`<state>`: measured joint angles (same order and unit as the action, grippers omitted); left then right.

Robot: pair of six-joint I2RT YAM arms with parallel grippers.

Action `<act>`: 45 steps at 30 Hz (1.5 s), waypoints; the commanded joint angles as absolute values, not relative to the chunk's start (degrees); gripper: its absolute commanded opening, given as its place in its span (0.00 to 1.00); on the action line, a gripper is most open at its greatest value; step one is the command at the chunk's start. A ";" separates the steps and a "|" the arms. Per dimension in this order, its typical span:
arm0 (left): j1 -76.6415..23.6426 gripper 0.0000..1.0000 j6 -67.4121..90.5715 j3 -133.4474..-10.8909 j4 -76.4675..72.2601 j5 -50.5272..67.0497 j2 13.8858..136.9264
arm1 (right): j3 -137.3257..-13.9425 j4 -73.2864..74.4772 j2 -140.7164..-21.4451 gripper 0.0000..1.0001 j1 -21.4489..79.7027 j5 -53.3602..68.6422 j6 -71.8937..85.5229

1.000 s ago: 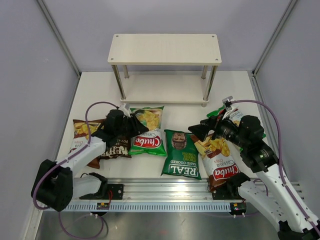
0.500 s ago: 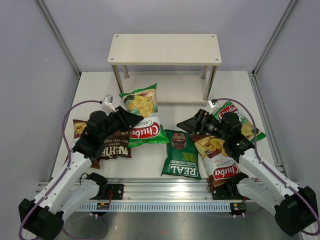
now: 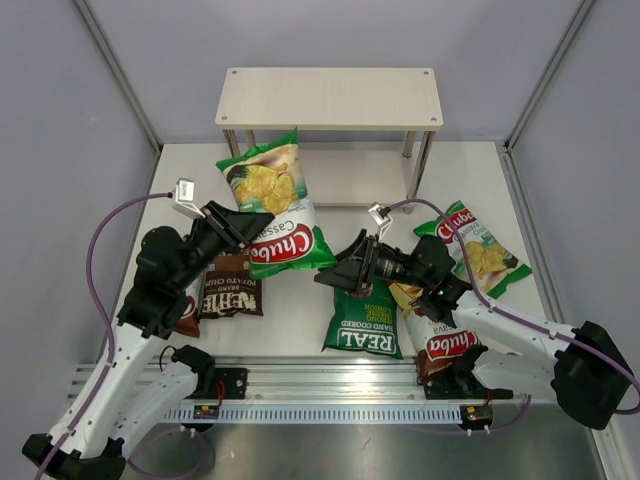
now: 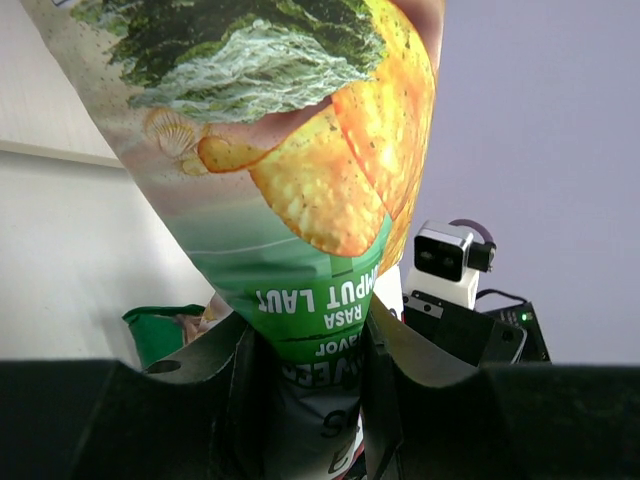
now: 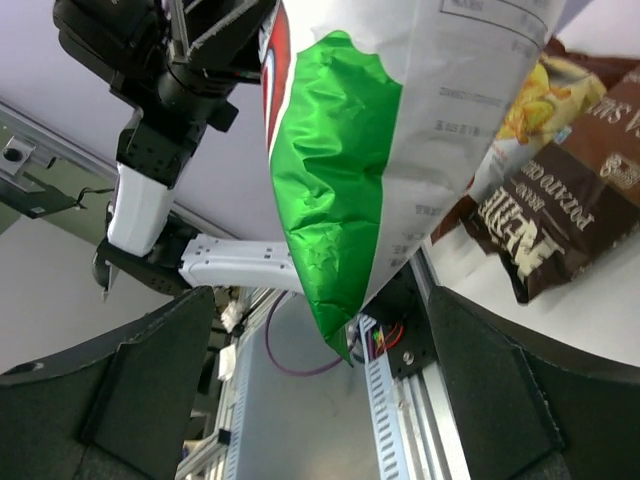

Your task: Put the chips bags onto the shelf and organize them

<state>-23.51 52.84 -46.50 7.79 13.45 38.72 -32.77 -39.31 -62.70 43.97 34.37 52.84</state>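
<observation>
Chuba bag (image 3: 272,205) — light-green — clamped (one side) in left gripper (image 3: 252,225).

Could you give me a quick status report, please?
Left gripper shut on light-green Chuba bag, held up near shelf. Right gripper open, at bag's lower corner.

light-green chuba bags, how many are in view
2. The first bag is held up by the left gripper before the shelf; the second bag lies on the table at the right.
</observation>
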 commanded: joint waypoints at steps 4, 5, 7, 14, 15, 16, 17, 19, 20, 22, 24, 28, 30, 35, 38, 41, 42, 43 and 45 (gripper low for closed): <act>-23.64 0.07 61.33 -49.48 2.55 8.44 36.13 | -36.29 -48.78 -64.51 0.96 50.61 20.51 45.36; -23.64 0.07 62.39 -49.40 2.11 7.48 35.60 | -36.65 -49.13 -65.38 0.96 51.58 18.74 44.57; -23.64 0.07 64.67 -49.22 1.50 6.25 34.90 | -36.48 -50.53 -66.09 0.95 54.04 11.91 44.21; -23.64 0.08 70.22 -48.43 2.02 2.55 32.34 | -38.40 -61.34 -72.84 0.96 56.16 6.67 45.26; -23.64 0.08 70.57 -48.43 2.11 2.72 32.43 | -40.24 -62.13 -73.82 0.96 56.25 7.29 45.26; -23.64 0.08 71.10 -48.60 2.28 3.16 32.95 | -40.95 -62.57 -75.57 0.96 56.25 7.99 44.92; -23.64 0.08 71.36 -48.78 2.55 4.21 33.22 | -41.65 -63.62 -76.46 0.96 56.25 7.91 44.83; -23.64 0.08 72.07 -48.95 2.64 5.53 34.36 | -43.24 -65.47 -78.56 0.96 56.25 8.61 44.48; -23.64 0.08 72.16 -48.96 2.81 6.84 34.97 | -43.85 -66.78 -79.18 0.96 56.25 8.87 44.39; -23.64 0.08 72.25 -48.96 3.07 7.90 35.85 | -45.35 -67.23 -80.50 0.96 56.25 9.05 44.12; -23.64 0.07 72.33 -49.30 4.83 9.05 37.17 | -46.23 -68.20 -81.12 0.96 56.25 8.70 43.69; -23.64 0.07 71.46 -48.69 3.78 11.51 38.41 | -46.93 -66.89 -81.91 0.87 56.16 3.45 43.85; -23.64 0.09 70.06 -48.51 3.43 12.13 38.50 | -46.50 -67.06 -82.00 0.77 56.16 0.37 44.21; -23.64 0.30 65.84 -48.52 4.66 11.69 38.15 | -47.28 -66.97 -82.00 0.48 55.81 -0.18 43.24; -23.64 0.57 60.13 -50.79 9.39 7.67 37.71 | -47.46 -67.15 -81.56 0.33 55.63 2.54 42.72; -23.64 0.68 55.56 -52.82 12.82 4.06 37.70 | -47.72 -66.97 -81.30 0.23 55.46 2.99 42.37; -23.56 0.71 53.89 -53.26 13.44 3.35 37.71 | -48.25 -66.02 -81.12 0.22 55.46 3.08 41.75; -23.55 0.84 52.83 -54.74 15.19 2.64 37.88 | -48.51 -64.87 -80.60 0.22 55.28 2.47 41.57; -23.55 0.96 49.07 -57.11 18.44 0.27 38.23 | -48.43 -64.34 -80.07 0.22 54.50 2.20 42.27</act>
